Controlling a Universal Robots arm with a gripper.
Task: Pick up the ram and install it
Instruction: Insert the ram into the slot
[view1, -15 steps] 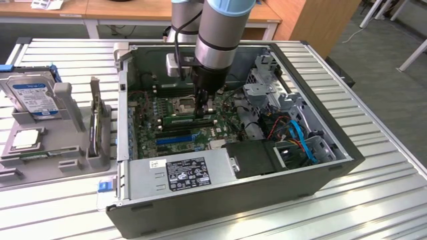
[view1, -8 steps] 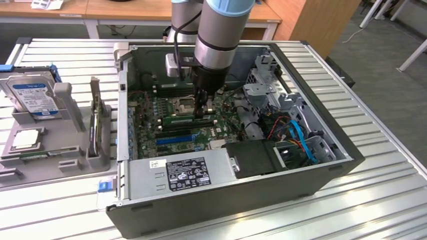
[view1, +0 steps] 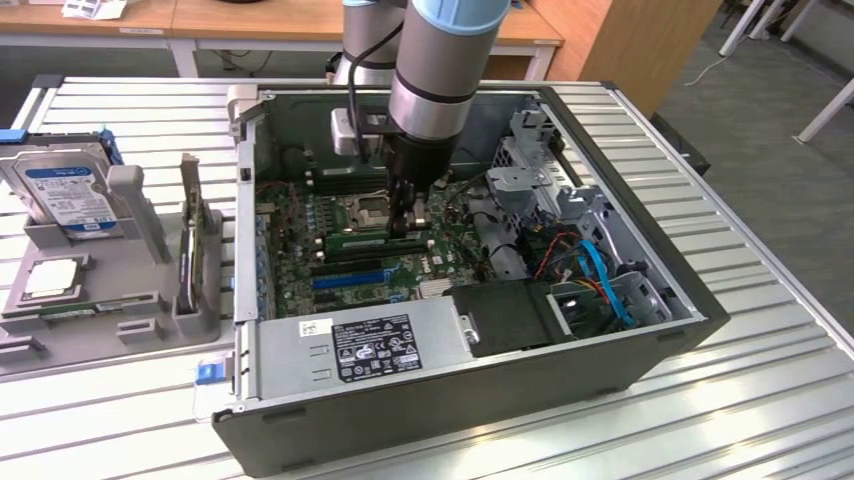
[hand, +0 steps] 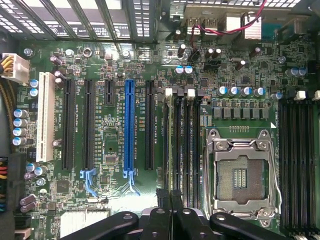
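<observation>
The ram (view1: 363, 242) is a long green stick standing on edge along a memory slot of the motherboard (view1: 387, 275) inside the open computer case. My gripper (view1: 404, 226) reaches straight down into the case and is shut on the stick's top edge, near one end. In the wrist view the ram (hand: 172, 145) shows as a thin dark edge running along a black slot beside the processor socket (hand: 240, 175). My gripper (hand: 171, 199) has its black fingers pressed together over that edge.
The case walls (view1: 248, 230), the power supply (view1: 360, 345) and the drive cage with blue cables (view1: 594, 270) crowd the board. A grey tray (view1: 147, 300) at the exterior view's left holds a hard drive (view1: 67, 195), a silver processor chip (view1: 51, 278) and an upright holder (view1: 196, 240).
</observation>
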